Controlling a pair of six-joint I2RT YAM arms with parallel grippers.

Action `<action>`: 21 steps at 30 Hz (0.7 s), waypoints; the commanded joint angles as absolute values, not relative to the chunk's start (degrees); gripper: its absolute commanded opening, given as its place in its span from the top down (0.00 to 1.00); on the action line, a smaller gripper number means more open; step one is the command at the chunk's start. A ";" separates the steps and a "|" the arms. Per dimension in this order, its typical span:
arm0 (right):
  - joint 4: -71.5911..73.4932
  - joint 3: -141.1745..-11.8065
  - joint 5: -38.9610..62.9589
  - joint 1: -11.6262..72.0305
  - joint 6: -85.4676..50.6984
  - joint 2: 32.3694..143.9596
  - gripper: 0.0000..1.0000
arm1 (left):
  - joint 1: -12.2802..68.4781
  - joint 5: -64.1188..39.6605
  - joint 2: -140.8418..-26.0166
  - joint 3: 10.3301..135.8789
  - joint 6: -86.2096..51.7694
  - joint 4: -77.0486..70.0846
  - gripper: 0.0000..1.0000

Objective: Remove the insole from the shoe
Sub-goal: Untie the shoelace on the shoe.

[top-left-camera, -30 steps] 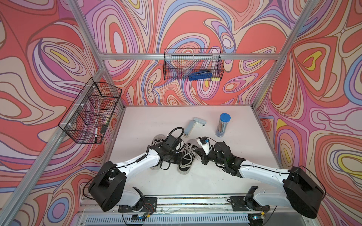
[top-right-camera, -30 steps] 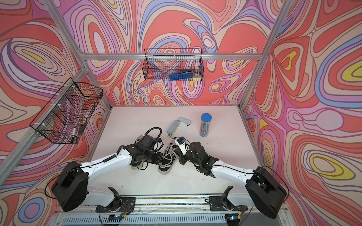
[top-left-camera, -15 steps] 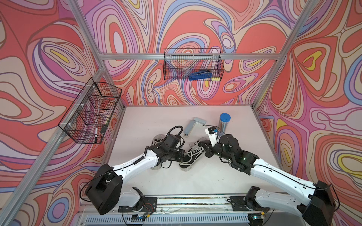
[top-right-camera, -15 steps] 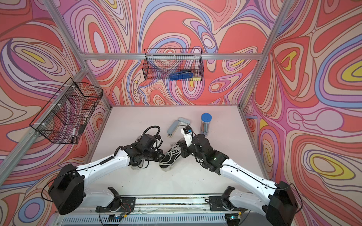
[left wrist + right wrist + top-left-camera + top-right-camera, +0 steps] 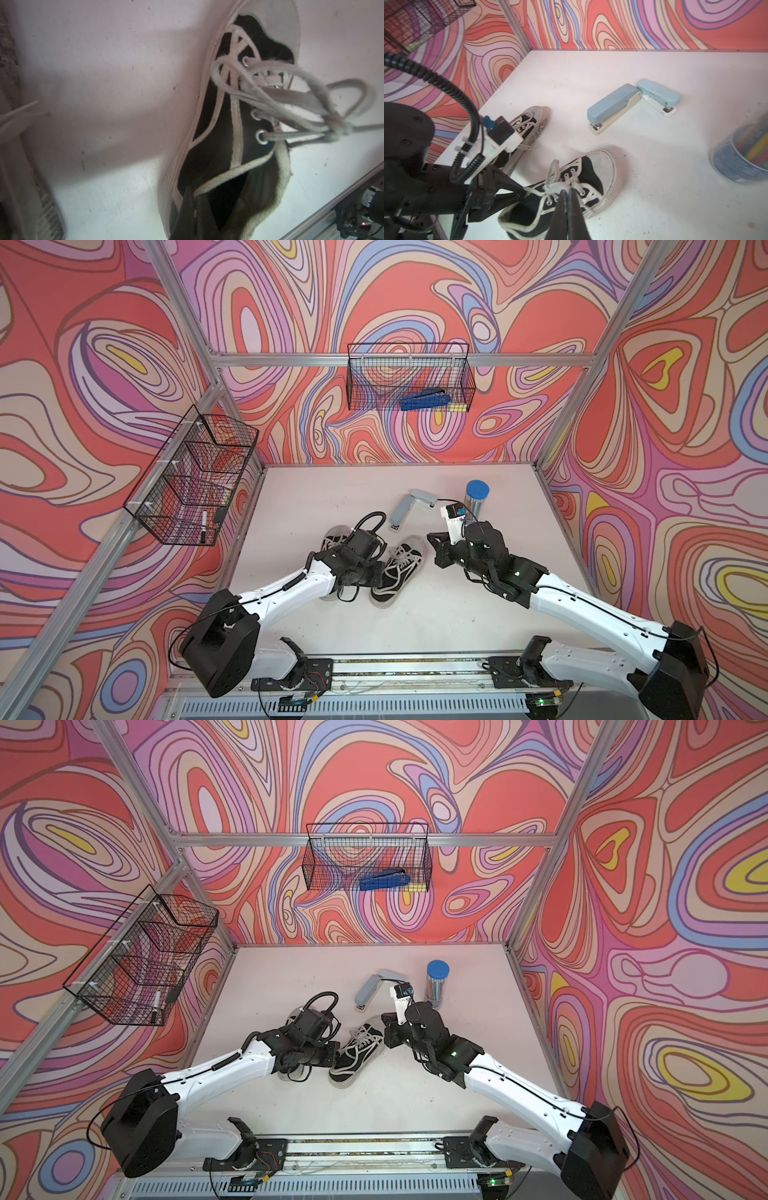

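Your black canvas sneaker with white laces (image 5: 399,572) lies mid-frame in both top views, insole hidden. The left gripper (image 5: 523,195) clamps its collar; the right gripper (image 5: 568,192) is pressed together at the laces. Count two sneakers, one blue-lidded pencil canister (image 5: 476,499); only the right wrist view separates two pale blue staplers (image 5: 612,106).

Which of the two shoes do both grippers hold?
The shoe between the arms: the left gripper grips its heel collar, the right gripper its laces. The other shoe lies partly under the left arm.

Black canvas shoe (image 5: 397,572), white laces, ribbed white toe cap
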State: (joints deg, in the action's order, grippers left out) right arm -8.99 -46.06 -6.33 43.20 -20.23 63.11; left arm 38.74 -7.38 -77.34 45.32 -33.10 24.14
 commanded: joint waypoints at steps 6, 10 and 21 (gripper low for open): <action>-16.55 -53.17 -28.64 41.22 -17.57 58.00 1.00 | 38.59 -0.50 -77.47 45.97 -36.08 33.90 1.00; -19.66 -53.19 -34.97 40.54 -19.02 55.68 1.00 | 38.58 0.16 -77.96 46.13 -36.96 34.40 1.00; -29.97 -52.85 -45.05 39.05 -24.70 52.24 1.00 | 38.58 2.70 -78.14 46.41 -37.47 36.13 1.00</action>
State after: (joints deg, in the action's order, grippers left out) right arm -28.03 -51.53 -34.26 40.91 -21.87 54.74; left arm 39.07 -2.66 -77.38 46.39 -35.86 27.88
